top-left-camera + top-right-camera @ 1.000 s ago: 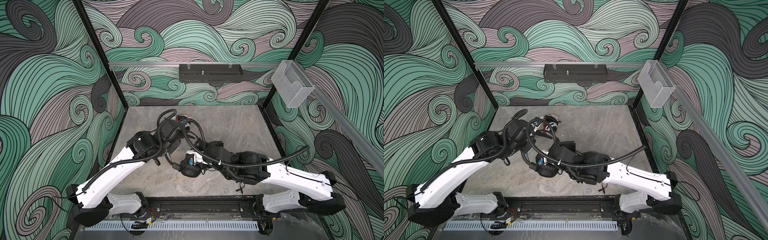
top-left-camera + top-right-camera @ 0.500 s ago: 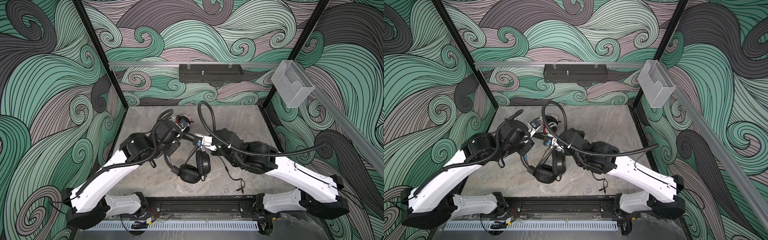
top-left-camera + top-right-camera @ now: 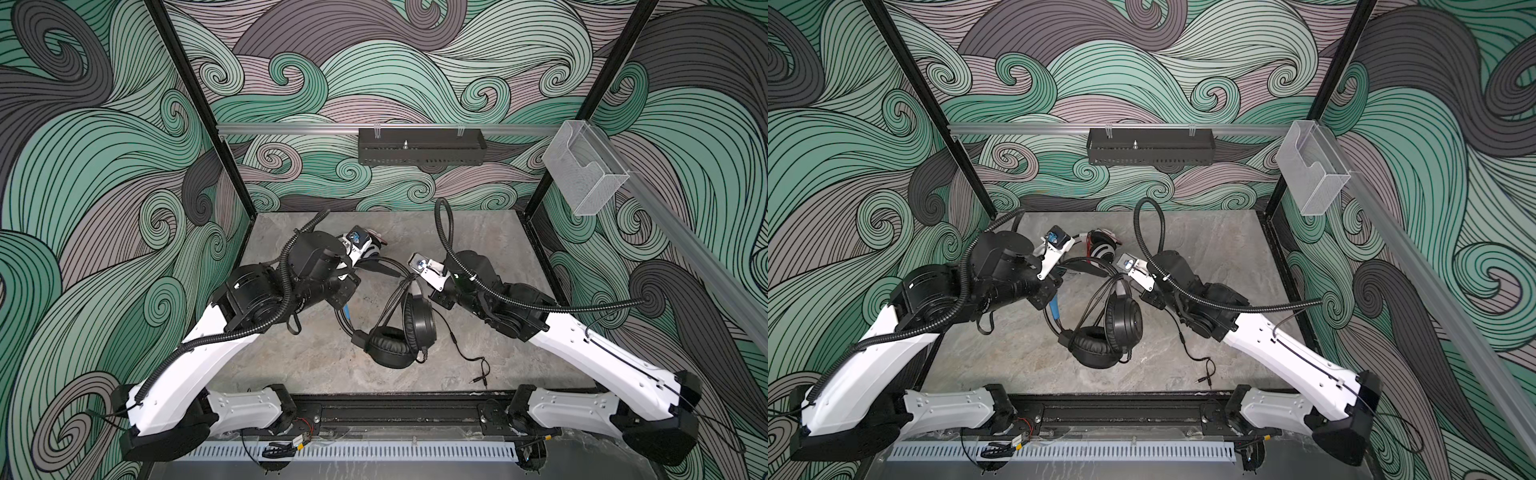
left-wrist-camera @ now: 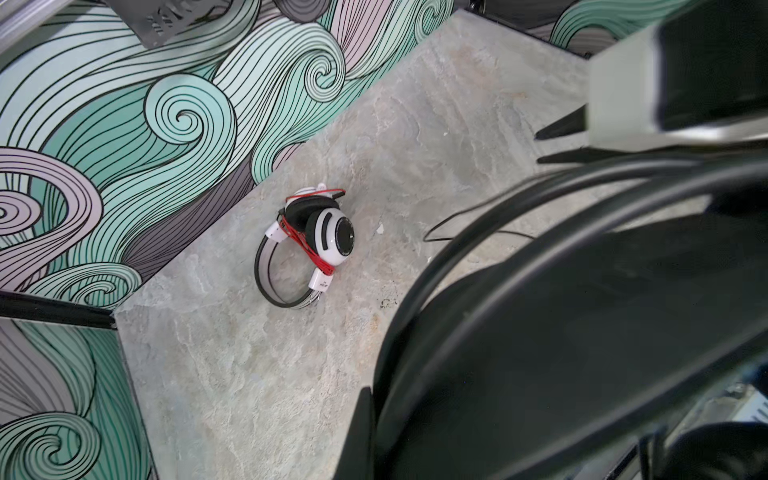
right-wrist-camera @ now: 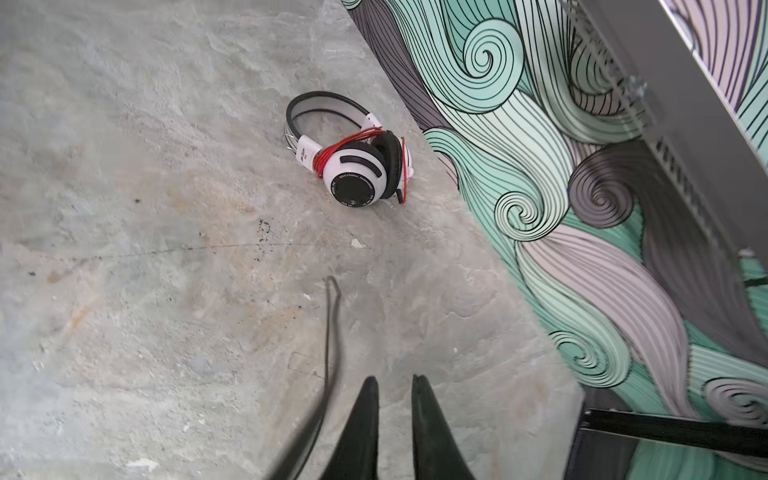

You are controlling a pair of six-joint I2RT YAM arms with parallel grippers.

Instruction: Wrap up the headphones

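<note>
1. Left hand is closed, apparently on the black headset's band, over the middle of the surface.
2. Right hand is narrow and empty, just beside the cord, whose loose end trails toward the near edge.
3. White headset, near the far edge, looks wrapped; the black one is only partly done.

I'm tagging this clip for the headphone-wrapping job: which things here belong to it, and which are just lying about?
Job:
black headset
black cord, trailing loose
white headset, red cord already wound on

Lying about:
black tray at the back
clear holder at the right
</note>
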